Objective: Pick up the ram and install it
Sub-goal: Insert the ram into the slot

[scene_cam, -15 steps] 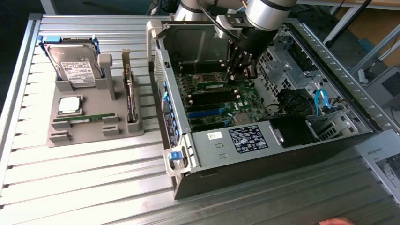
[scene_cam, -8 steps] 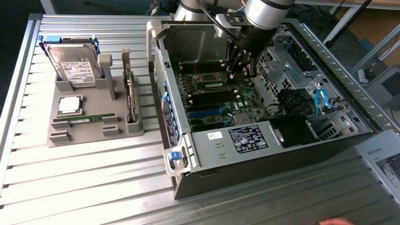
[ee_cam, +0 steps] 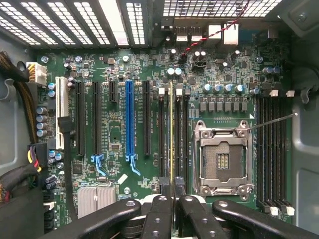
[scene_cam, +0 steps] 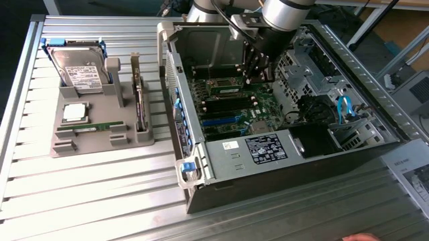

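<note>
Hangs inside the open dark-grey metal computer case, over the green motherboard, as a black two-fingered gripper on a silver arm. Pinches narrow on the ram, a long thin green circuit-board stick seen edge-on in the wrist view, with black fingers pressed to both flat sides. Holds it on edge, lined up along the black memory slots just beside the square silver processor socket. Seems to be over or in one slot; cannot tell which from this angle.

At nine o'clock of the case in the exterior view, well apart from the gripper: a grey plastic parts holder on the ribbed aluminium desk. In it, a second green memory stick lying flat toward the holder's six o'clock, a square silver processor chip toward its nine o'clock, a silver hard drive standing at twelve o'clock, and a dark expansion card on edge at three o'clock.
</note>
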You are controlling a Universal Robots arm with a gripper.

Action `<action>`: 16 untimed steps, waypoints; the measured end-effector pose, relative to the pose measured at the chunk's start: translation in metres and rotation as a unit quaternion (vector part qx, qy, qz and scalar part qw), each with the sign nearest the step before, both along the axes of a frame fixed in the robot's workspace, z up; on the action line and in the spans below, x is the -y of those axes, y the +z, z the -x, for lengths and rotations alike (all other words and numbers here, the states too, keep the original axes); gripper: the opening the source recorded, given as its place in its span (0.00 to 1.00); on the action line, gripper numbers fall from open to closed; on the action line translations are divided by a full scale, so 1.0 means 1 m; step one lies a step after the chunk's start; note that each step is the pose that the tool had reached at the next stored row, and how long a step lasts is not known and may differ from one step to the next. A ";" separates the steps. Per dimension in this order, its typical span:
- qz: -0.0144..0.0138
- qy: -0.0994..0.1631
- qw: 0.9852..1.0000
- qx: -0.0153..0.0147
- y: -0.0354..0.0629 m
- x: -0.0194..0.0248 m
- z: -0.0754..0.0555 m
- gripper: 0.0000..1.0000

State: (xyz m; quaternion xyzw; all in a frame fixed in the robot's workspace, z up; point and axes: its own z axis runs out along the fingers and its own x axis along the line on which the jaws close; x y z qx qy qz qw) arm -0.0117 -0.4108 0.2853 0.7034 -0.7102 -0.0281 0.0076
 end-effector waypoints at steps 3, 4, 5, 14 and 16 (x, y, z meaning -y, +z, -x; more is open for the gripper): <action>0.000 0.000 1.000 0.000 -0.0047 0.0001 0.000 0.12; 0.000 0.000 1.000 0.000 -0.0064 0.0001 0.000 0.12; 0.000 0.000 1.000 0.000 -0.0080 0.0001 0.000 0.12; 0.000 0.000 1.000 0.000 -0.0228 0.0000 0.000 0.12; 0.000 0.000 1.000 0.000 -0.0229 0.0001 0.000 0.12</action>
